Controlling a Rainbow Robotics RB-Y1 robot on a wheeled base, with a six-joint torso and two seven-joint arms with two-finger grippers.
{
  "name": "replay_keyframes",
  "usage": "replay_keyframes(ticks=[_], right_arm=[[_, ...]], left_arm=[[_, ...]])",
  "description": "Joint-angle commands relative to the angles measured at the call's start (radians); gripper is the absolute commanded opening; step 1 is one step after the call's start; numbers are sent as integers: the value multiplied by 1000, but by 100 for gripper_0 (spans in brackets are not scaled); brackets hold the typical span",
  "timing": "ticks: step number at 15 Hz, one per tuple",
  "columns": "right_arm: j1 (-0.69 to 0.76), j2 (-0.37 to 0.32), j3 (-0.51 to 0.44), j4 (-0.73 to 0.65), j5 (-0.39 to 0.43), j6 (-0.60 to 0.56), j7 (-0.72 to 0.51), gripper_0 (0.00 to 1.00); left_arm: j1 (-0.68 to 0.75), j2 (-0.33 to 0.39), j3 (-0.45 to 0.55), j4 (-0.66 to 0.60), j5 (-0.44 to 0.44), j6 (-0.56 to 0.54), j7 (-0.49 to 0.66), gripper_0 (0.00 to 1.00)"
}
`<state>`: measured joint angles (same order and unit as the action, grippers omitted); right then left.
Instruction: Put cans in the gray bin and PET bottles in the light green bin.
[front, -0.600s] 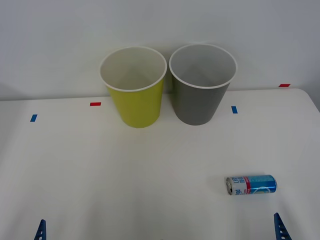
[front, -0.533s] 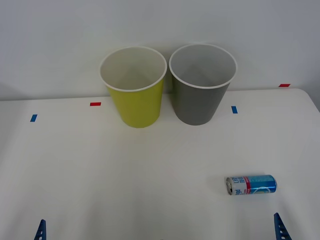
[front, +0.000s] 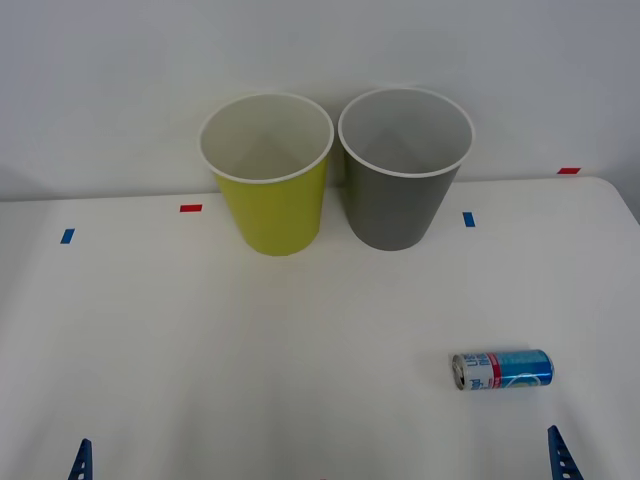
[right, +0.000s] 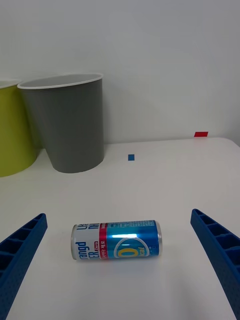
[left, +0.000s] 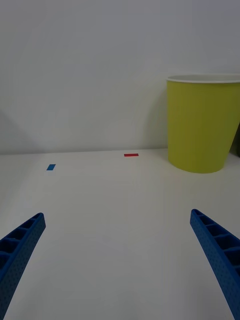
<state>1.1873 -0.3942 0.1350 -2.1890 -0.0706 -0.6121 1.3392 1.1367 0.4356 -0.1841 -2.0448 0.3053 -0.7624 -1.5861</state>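
Nothing has moved since the earlier frames: can, bins and both pincers unchanged

Can (right: 116, 240) lies on its side on the table (front: 250, 330), near the right pincer (right: 120, 280), whose fingers are spread wide either side of it. Left pincer (left: 120, 280) also wide, empty. Light green bin (front: 267, 172) and gray bin (front: 403, 165) stand side by side at the far edge; tape marks flank them

I see a blue can (front: 501, 369) with a red band, a white lettered section and a silver top. The gray bin (front: 403, 168) is dark gray, the light green bin (front: 268, 176) yellow-green, both white-rimmed and pale inside. My grippers' ribbed fingers (right: 20, 250) are blue. The table (front: 250, 350) is white, dotted with red and blue tape marks.
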Motion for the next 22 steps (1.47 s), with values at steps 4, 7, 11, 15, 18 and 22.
replay_keyframes(ticks=[4,7,11,15,18,22], right_arm=[[0,0,0,0,0,0,0,100],[0,0,0,0,0,0,0,100],[0,0,0,0,0,0,0,100],[0,0,0,0,0,0,0,100],[0,0,0,0,0,0,0,100],[0,0,0,0,0,0,0,100]], left_arm=[[0,0,0,0,0,0,0,100],[0,0,0,0,0,0,0,100],[0,0,0,0,0,0,0,100],[0,0,0,0,0,0,0,100],[0,0,0,0,0,0,0,100],[0,0,0,0,0,0,0,100]])
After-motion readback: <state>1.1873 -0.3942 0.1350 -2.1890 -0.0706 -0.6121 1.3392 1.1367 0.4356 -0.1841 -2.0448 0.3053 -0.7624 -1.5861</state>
